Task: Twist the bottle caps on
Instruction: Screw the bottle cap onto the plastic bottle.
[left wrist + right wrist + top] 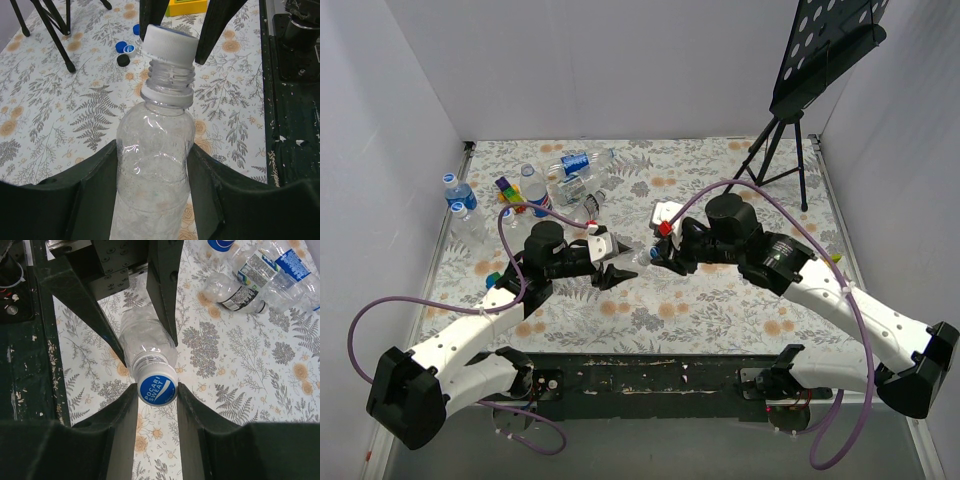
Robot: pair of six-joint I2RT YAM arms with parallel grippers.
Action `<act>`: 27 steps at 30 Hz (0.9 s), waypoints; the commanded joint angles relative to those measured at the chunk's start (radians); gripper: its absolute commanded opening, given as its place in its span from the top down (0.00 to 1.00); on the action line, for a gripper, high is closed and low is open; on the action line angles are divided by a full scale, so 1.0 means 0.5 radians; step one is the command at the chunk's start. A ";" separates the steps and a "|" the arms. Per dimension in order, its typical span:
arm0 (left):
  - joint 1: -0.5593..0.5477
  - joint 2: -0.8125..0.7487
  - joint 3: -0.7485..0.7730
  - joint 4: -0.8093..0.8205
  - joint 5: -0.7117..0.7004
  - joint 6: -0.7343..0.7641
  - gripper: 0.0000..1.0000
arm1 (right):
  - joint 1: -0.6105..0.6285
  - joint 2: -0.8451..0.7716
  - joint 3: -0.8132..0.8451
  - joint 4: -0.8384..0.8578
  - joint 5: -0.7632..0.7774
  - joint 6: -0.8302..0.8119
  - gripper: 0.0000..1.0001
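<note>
Nearest, the right tool [157, 391] clenches the blue Pocari Sweat cap [157, 386]. The left tool [152, 167] grasps the clear bottle [152, 140] by its body, above the counter [720, 310]. Threads [170, 75] show under the cap, so it probably needs square, gentle turning.

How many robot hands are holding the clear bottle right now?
2. The left hand grips the bottle by its body; the right hand is closed on its cap. No further hand shows.

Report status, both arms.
Left gripper shut on bottle. Right gripper shut on cap; threads showing below it. Loose caps lie apart, nothing blocking.
</note>
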 commanded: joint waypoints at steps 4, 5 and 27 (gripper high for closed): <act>-0.008 -0.061 0.019 0.068 0.034 -0.001 0.69 | 0.015 0.052 0.115 -0.099 -0.149 -0.060 0.77; -0.008 -0.064 0.016 0.074 0.022 -0.004 0.70 | 0.012 0.055 0.118 -0.117 -0.158 -0.060 0.77; -0.014 -0.037 0.028 0.117 0.212 -0.068 0.71 | 0.015 0.270 0.345 -0.482 -0.275 -0.278 0.82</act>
